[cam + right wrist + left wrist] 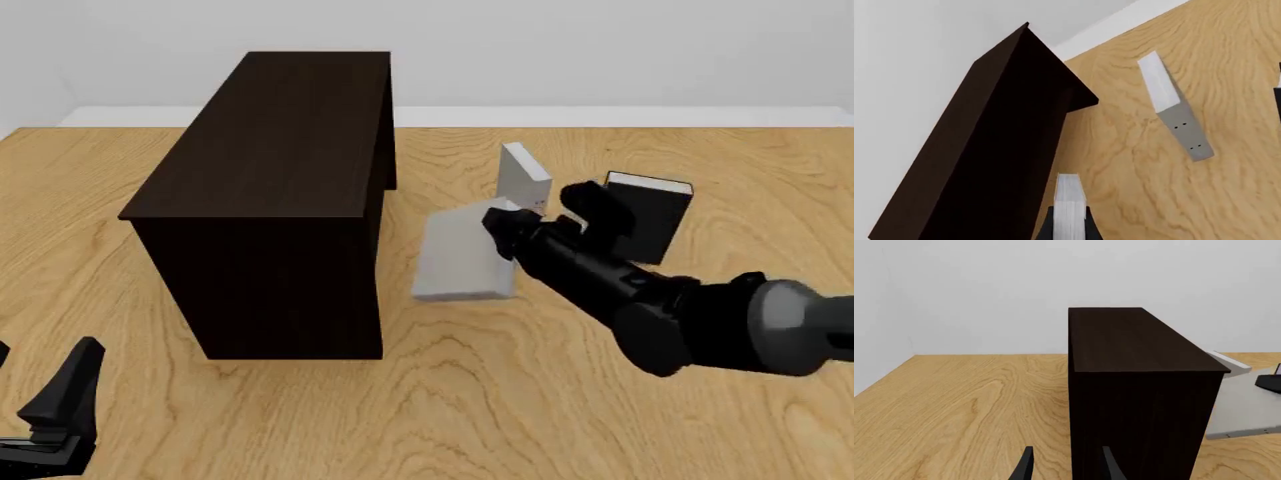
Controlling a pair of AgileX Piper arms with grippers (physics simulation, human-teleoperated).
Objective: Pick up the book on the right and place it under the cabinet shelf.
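Two arms at a light wooden table (534, 420). The right gripper (505, 228) is clamped on the plain light grey hardcover book (461, 255), held just beside the open long side of the large dark brown wooden box cabinet (267, 180). A second grey book (525, 175) and a black-covered book (650, 212) stand behind. The left gripper (1064, 465) hangs near the cabinet's near end, fingers parted, holding nothing.
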